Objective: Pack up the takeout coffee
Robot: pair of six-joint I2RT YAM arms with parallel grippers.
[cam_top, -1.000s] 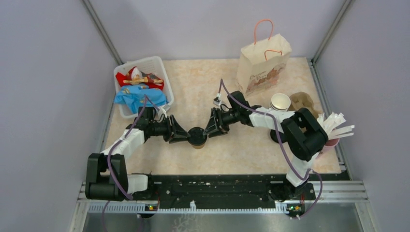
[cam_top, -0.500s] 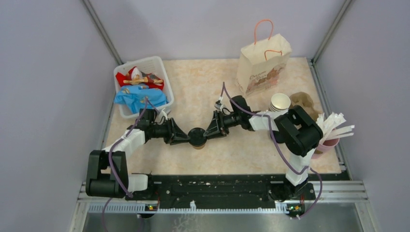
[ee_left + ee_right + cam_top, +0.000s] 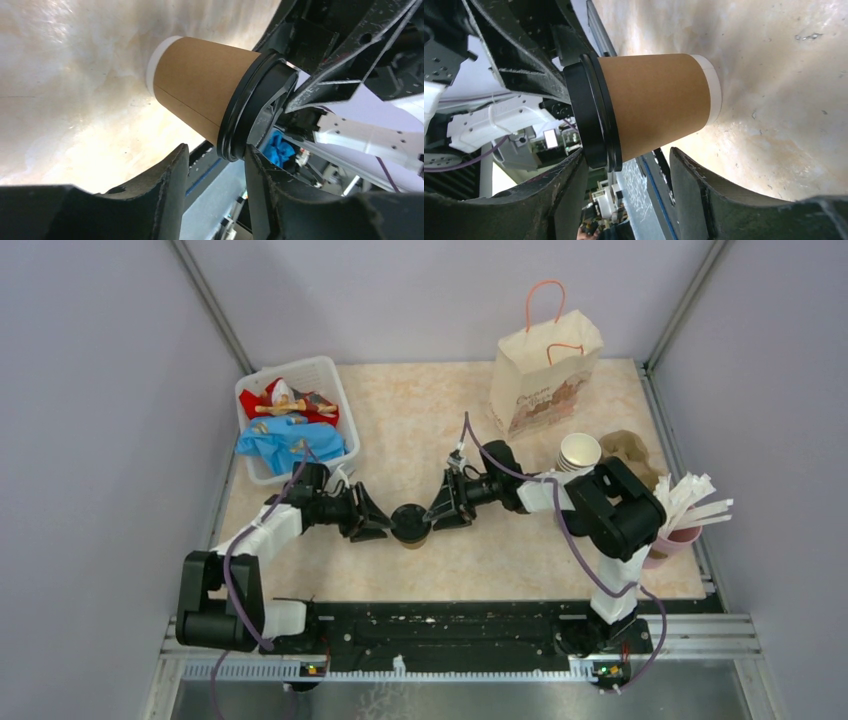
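One takeout coffee cup (image 3: 410, 524), brown paper with a black lid (image 3: 409, 519) on it, stands upright in the middle of the table. My left gripper (image 3: 378, 521) is at its left and my right gripper (image 3: 438, 511) at its right, both at lid height. In the left wrist view the cup (image 3: 200, 85) lies just beyond my open left gripper (image 3: 214, 162), its lid (image 3: 250, 105) against one fingertip. In the right wrist view my right gripper (image 3: 628, 160) is open too, with the lid (image 3: 591, 110) by one finger. A stack of lidless cups stands at the right.
A paper bag (image 3: 545, 375) with orange handles stands at the back right. A brown pulp tray (image 3: 630, 450) and a pink cup of white sticks (image 3: 690, 512) are at the right edge. A white basket (image 3: 330, 380) of wrappers sits at the back left.
Both grippers narrowed briefly at the lid's rim and stand open again. The right arm's elbow has shifted a little to the left. The cup has stayed in place.
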